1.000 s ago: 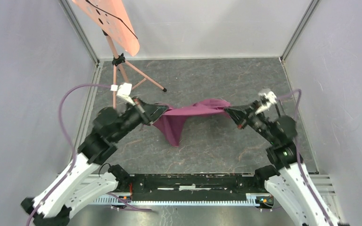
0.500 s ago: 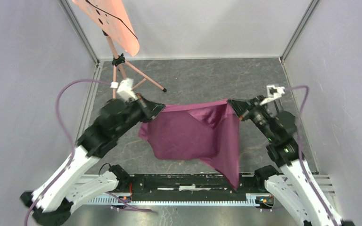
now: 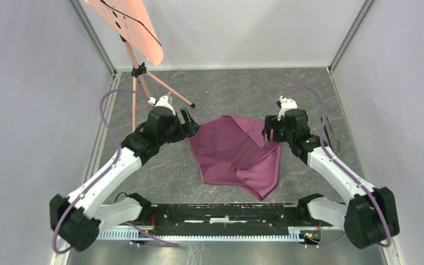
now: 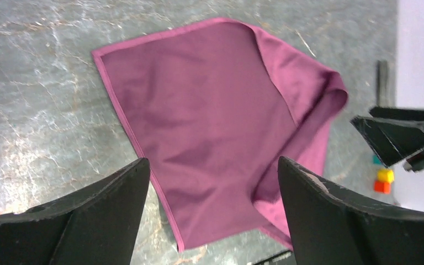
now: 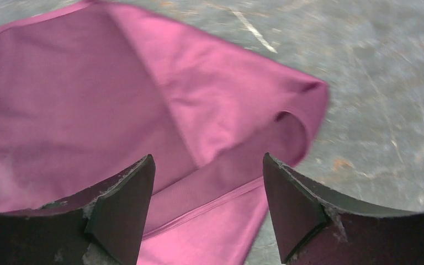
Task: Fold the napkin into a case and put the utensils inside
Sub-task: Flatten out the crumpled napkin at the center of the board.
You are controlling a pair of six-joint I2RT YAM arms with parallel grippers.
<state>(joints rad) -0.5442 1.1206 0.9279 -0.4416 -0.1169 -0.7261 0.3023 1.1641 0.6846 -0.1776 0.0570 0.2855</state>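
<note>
Napkin (image 3: 226, 149) lies rumpled between left gripper (image 3: 190, 122) and right gripper (image 3: 270, 130) — ungripped.

A salmon-pink music stand (image 3: 126, 22) is set up beyond the left gripper (image 3: 190, 122), one tripod foot close to it. Off to that gripper's right, a teal cube (image 4: 376, 160), yellow cube (image 4: 386, 175) and orange cube (image 4: 382, 186) are clustered on the dark marbled table (image 3: 226, 88).
</note>
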